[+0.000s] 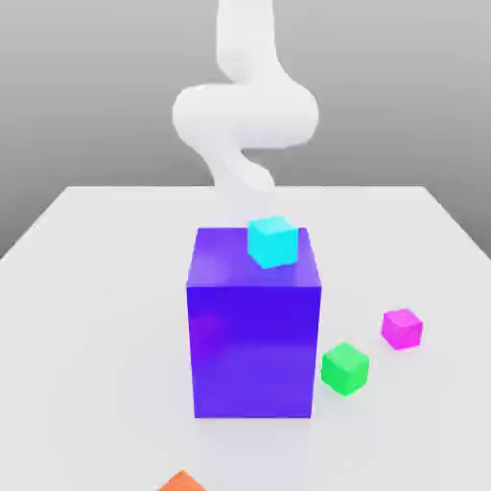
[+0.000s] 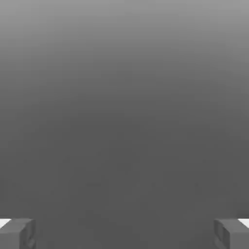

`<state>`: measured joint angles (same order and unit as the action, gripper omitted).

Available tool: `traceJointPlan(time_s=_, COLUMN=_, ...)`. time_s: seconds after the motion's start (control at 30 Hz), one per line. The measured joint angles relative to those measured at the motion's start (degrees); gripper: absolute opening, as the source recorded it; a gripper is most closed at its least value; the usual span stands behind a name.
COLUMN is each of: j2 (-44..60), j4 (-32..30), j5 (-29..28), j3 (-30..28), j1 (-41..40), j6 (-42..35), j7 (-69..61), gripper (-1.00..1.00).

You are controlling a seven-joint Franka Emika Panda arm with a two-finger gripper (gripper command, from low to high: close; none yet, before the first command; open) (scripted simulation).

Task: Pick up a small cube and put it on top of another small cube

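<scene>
The small magenta-pink cube point(image 1: 402, 328) rests on the white table point(image 1: 86, 316) toward the exterior view's right. The small green cube point(image 1: 345, 368) sits a little nearer and to its left, close to the big blue-purple block's front right corner; the two cubes are apart. My white arm point(image 1: 245, 115) curls down at the far side of the table, behind the block. In the hand view my gripper point(image 2: 124, 233) is open, its grey fingertips point(image 2: 17, 232) spread wide with nothing between them, facing plain grey background.
The big blue-purple block point(image 1: 254, 326) stands mid-table between the arm and the small cubes. A small cyan cube point(image 1: 272, 241) lies on its top near the middle. An orange cube point(image 1: 180, 482) pokes in at the near edge.
</scene>
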<state>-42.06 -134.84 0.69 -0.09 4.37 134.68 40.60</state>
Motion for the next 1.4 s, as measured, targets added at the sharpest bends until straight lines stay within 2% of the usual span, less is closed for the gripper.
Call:
traceJointPlan(time_s=0.33, j2=15.28, j4=-12.32, j5=2.96, j3=1.37, j1=16.95, j6=11.7, j7=-21.16, gripper=0.0)
traceJointPlan(time_s=0.73, j2=33.21, j4=-26.86, j5=4.23, j3=6.99, j1=34.05, j6=25.54, j7=-44.43, gripper=0.0)
traceJointPlan(time_s=0.87, j2=39.25, j4=-31.54, j5=1.4, j3=9.89, j1=38.27, j6=30.28, j7=-49.66, gripper=0.0)
traceJointPlan(time_s=0.93, j2=43.04, j4=-31.81, j5=-1.45, j3=9.72, j1=38.28, j6=33.28, j7=-49.0, gripper=0.0)
traceJointPlan(time_s=1.03, j2=49.17, j4=-30.91, j5=-6.37, j3=6.03, j1=40.82, j6=38.2, j7=-45.91, gripper=0.0)
traceJointPlan(time_s=1.13, j2=55.35, j4=-29.8, j5=-7.75, j3=1.57, j1=45.05, j6=43.26, j7=-44.77, gripper=0.0)
traceJointPlan(time_s=1.17, j2=56.76, j4=-29.56, j5=-7.87, j3=0.77, j1=45.86, j6=44.42, j7=-44.62, gripper=-1.0)
traceJointPlan(time_s=1.4, j2=56.78, j4=-29.55, j5=-8.05, j3=0.64, j1=45.96, j6=44.34, j7=-44.48, gripper=-1.0)
